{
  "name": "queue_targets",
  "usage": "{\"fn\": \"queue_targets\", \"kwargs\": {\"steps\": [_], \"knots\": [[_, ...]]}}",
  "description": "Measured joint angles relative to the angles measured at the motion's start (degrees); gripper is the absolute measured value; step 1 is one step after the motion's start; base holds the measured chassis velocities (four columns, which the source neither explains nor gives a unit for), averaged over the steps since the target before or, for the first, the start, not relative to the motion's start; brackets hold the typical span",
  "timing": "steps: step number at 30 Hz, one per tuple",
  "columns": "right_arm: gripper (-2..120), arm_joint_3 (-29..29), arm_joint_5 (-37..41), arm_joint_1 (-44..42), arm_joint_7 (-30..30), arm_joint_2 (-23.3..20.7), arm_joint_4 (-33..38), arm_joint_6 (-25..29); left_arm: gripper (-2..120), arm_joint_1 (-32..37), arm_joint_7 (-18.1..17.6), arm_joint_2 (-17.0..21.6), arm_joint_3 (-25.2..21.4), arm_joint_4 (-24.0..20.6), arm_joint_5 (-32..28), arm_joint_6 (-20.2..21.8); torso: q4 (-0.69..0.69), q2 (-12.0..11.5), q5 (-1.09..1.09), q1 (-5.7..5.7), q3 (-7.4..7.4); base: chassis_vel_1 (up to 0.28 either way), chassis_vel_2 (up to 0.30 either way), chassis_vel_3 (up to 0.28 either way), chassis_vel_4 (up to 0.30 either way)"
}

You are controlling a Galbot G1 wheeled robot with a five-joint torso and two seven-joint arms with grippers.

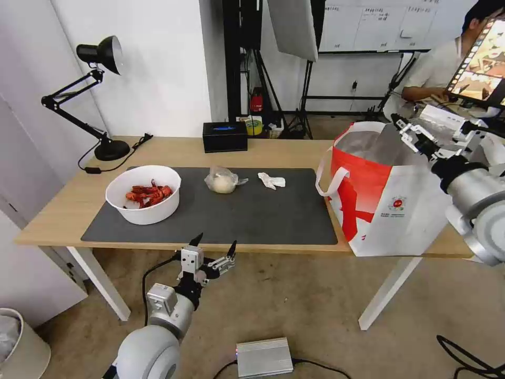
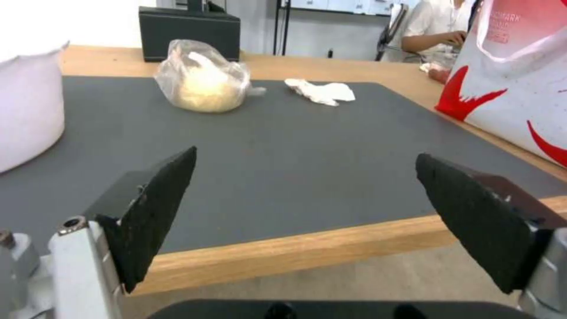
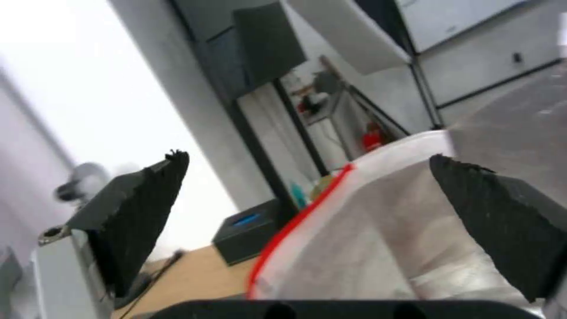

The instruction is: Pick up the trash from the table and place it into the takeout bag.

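We list: bowl [image 1: 143, 193] on mat's [image 1: 273, 221] left; bagged lump [image 1: 223, 180] and tissue [image 1: 272, 181] mid-mat, tissue lying crosswise. Takeout bag [image 1: 392, 200] upright at table's [image 1: 63, 210] right end, mouth up. Left gripper [image 1: 213, 245] spread before near edge; right gripper [image 1: 407, 129] spread above bag mouth.

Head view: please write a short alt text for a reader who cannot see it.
A light-wood table with a dark mat holds a white bowl of red crayfish shells, a clear bag with a whitish lump, a crumpled tissue and a large takeout bag. The left hand hangs open before the table edge; the right hand is open above the bag.
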Motion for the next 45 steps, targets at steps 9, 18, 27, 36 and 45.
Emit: {"fn": "queue_targets", "kwargs": {"steps": [9, 18, 27, 36, 45], "knots": [[100, -0.12, -4.74, -4.31, -6.17, -0.97, 5.17, -0.92, 100, 0.06, 0.00, -0.23, -0.70, 0.33, -0.07, -0.20, 0.00, 0.00, 0.00, 0.00, 0.00, 0.000, 0.000, 0.000, 0.000], [100, -1.90, -13.22, -10.40, -13.76, -0.75, 8.42, -2.54, 100, -0.22, 0.00, -0.31, -0.90, 0.70, -0.03, -0.22, 0.00, 0.00, -0.01, 0.00, 0.00, 0.000, 0.000, 0.000, 0.000], [100, -5.10, -25.61, -17.65, -20.54, -0.05, 9.73, -4.67, 100, 0.21, 0.26, 0.34, -3.77, 0.61, 0.88, -1.25, 0.01, 0.00, 0.00, 0.00, 0.00, 0.000, 0.000, 0.000, 0.000], [100, -6.69, -36.69, -25.88, -22.59, 3.47, 9.01, -2.11, 100, 1.14, 1.35, 0.90, -6.03, 1.38, 3.25, -2.77, 0.00, 0.00, 0.00, 0.00, 0.00, 0.000, 0.000, 0.000, 0.000], [100, -8.44, -42.84, -32.19, -23.52, 7.40, 8.04, 1.13, 100, 2.24, 1.87, 0.82, -6.86, 1.87, 5.31, -3.43, 0.00, 0.01, 0.00, 0.00, 0.00, 0.000, 0.000, 0.000, 0.000]]}}
